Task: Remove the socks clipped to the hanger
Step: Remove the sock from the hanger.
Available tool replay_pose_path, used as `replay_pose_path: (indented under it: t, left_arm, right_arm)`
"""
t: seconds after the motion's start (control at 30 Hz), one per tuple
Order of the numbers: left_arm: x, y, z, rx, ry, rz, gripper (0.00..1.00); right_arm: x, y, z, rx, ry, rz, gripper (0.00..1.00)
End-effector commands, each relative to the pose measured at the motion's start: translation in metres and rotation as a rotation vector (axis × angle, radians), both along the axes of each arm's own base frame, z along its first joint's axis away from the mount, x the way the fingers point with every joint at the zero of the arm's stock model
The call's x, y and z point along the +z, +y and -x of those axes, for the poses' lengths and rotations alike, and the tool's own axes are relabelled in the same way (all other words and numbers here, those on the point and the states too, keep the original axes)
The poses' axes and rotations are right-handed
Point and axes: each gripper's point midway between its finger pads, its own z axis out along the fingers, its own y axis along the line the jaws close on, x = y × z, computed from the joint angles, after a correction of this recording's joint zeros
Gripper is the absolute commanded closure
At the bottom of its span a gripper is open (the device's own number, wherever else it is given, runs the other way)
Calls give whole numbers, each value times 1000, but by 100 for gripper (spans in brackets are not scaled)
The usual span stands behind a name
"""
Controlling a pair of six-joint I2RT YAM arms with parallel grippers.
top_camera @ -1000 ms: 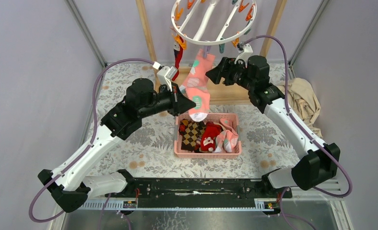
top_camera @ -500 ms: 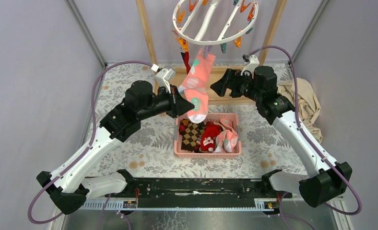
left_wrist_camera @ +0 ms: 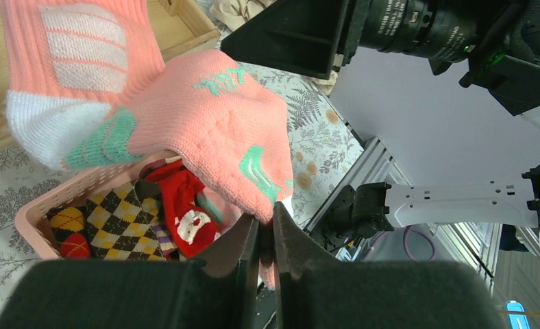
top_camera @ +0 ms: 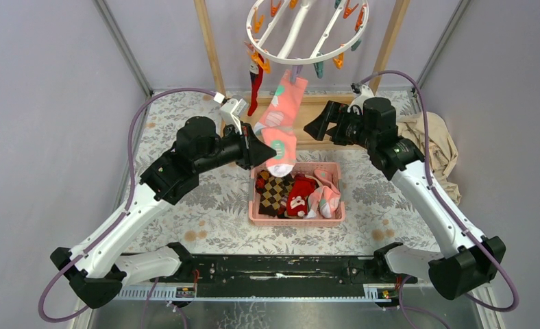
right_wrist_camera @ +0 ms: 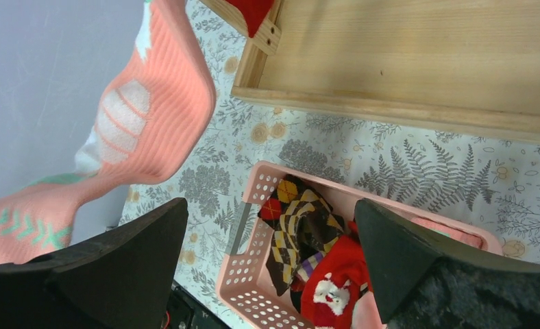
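The white ring hanger (top_camera: 307, 56) hangs at the top centre with orange and teal clips. A pink sock with green patches (top_camera: 281, 123) dangles from the ring's near edge, and a red sock (top_camera: 255, 89) hangs to its left. My left gripper (top_camera: 264, 152) is shut on the pink sock's toe end; in the left wrist view the fabric (left_wrist_camera: 212, 130) sits pinched between the near-closed jaws of the left gripper (left_wrist_camera: 266, 218). My right gripper (top_camera: 315, 127) stands wide open to the right of the sock. In its own view the right gripper (right_wrist_camera: 268, 205) holds nothing.
A pink basket (top_camera: 296, 221) below the hanging sock holds argyle socks (top_camera: 274, 192), a red Santa sock (top_camera: 299, 199) and a pink sock (top_camera: 325, 199). Wooden frame posts (top_camera: 209, 41) and base (top_camera: 336, 140) stand behind. A beige cloth (top_camera: 435, 144) lies at the right.
My right gripper drew back down and to the right from the hanger's clips and opened wide. The ring stayed at about the same height. My left gripper stayed on the pink sock.
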Motion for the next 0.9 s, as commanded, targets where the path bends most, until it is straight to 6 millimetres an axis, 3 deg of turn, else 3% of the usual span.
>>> replay_pose_path:
  t: [0.0,0.27,0.53,0.87]
  left_arm:
    - [3,6,2,17,-5,1,84]
    - [3,5,2,14,-8,0,84]
    - [1,4,0,11,-4,-6,84]
    - [-4,2,-2,9,2,-16,84]
  right_arm:
    - [50,1,15,23,-114,-106,0]
    - [68,-13,29,7,-225,-75,0]
    - [104,3,47,169,-336,-98,1]
    - [140,16,37,215,-379,-144,4]
